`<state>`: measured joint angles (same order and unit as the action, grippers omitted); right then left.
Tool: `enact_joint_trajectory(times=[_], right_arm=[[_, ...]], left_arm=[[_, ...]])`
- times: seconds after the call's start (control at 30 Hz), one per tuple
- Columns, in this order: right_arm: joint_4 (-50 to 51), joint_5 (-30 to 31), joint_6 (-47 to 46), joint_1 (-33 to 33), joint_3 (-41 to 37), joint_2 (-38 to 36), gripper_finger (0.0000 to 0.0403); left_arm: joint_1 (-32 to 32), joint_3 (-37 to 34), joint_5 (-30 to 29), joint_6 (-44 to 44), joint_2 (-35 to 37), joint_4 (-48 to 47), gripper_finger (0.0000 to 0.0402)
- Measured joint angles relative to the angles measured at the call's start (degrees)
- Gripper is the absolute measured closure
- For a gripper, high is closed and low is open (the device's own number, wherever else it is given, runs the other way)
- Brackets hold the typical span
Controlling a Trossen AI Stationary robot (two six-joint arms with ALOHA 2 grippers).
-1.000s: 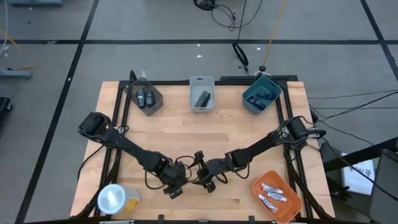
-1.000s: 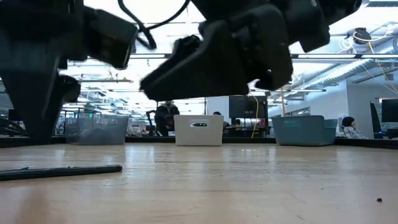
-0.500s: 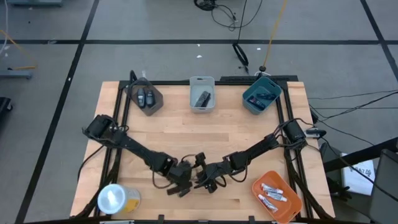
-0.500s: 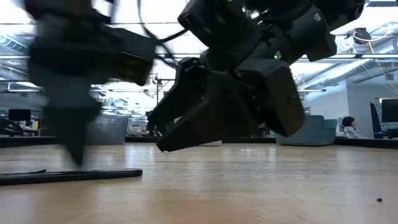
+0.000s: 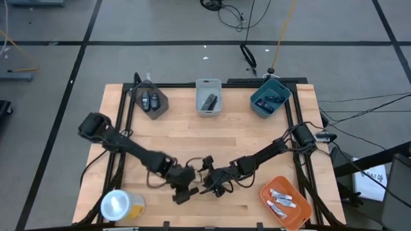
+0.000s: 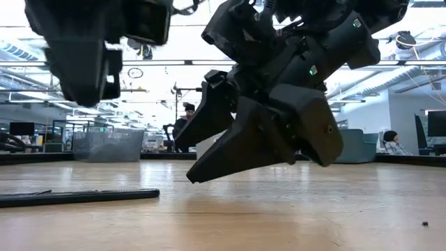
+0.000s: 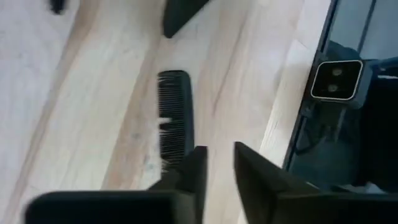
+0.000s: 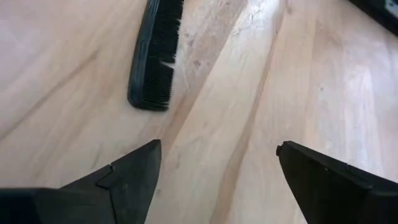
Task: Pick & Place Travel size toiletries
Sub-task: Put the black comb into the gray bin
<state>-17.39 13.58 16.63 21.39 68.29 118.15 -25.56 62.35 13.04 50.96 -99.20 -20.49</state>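
A black comb (image 6: 77, 197) lies flat on the wood near the table's near edge, also visible in both wrist views as the comb (image 7: 175, 118) (image 8: 155, 56). My left gripper (image 7: 221, 168) hangs above the comb's end with a narrow gap between its fingers, raised off the table (image 6: 83, 97). My right gripper (image 8: 217, 155) is wide open beside the comb, tipped down with its fingertips just above the wood (image 6: 258, 171). Both grippers meet near the table's near middle (image 5: 183, 194) (image 5: 209, 187).
Along the far edge stand a dark grey bin (image 5: 151, 102) with two oval pieces, a pale bin (image 5: 209, 97) with a dark item, and a teal bin (image 5: 270, 98). An orange tray (image 5: 286, 202) holds silvery tubes at the near right. A white-lidded tub with a yellow label (image 5: 119, 205) stands at the near left.
My left gripper dipped to the table by the comb, then rose clear again. The comb slid a little toward the table's right and stays flat. My right gripper came down and tipped toward the wood.
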Motion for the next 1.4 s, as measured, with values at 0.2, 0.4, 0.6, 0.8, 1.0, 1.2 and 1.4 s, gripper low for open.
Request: enact_joint_trajectory(times=[0.2, 0.4, 0.6, 0.8, 1.0, 1.2, 1.4], right_arm=[[-0.67, -0.11, 0.81, -0.02, -0.02, -0.33, 0.009], [-1.0, -0.13, 1.03, -0.01, -0.04, -0.33, 0.009], [-0.47, -0.13, 1.02, 0.0, -0.04, -0.33, 0.009], [2.16, 2.88, 1.02, 0.02, -0.04, -0.55, 0.009], [6.02, 6.42, -1.27, 0.0, 0.0, -0.82, 0.009], [8.97, 5.92, -4.96, 0.0, 0.02, -1.95, 0.009], [8.65, 5.87, -2.15, 0.07, -0.04, -4.06, 0.009]], left_arm=[[-6.07, 0.0, -3.46, 3.79, -3.39, 2.67, 0.0395], [-6.13, 0.05, -3.04, 5.57, -9.23, 2.42, 0.0399], [-4.96, 0.24, -3.59, 1.2, -10.18, 2.62, 0.0399], [0.33, 0.17, -5.58, -5.68, -10.25, 2.6, 0.04], [5.51, 0.11, -4.22, -12.97, -10.34, 4.76, 0.04], [7.63, -0.26, 0.41, -17.74, -7.4, 4.43, 0.0401], [6.0, 0.01, -5.39, -18.97, 0.45, 0.04, 0.0401]])
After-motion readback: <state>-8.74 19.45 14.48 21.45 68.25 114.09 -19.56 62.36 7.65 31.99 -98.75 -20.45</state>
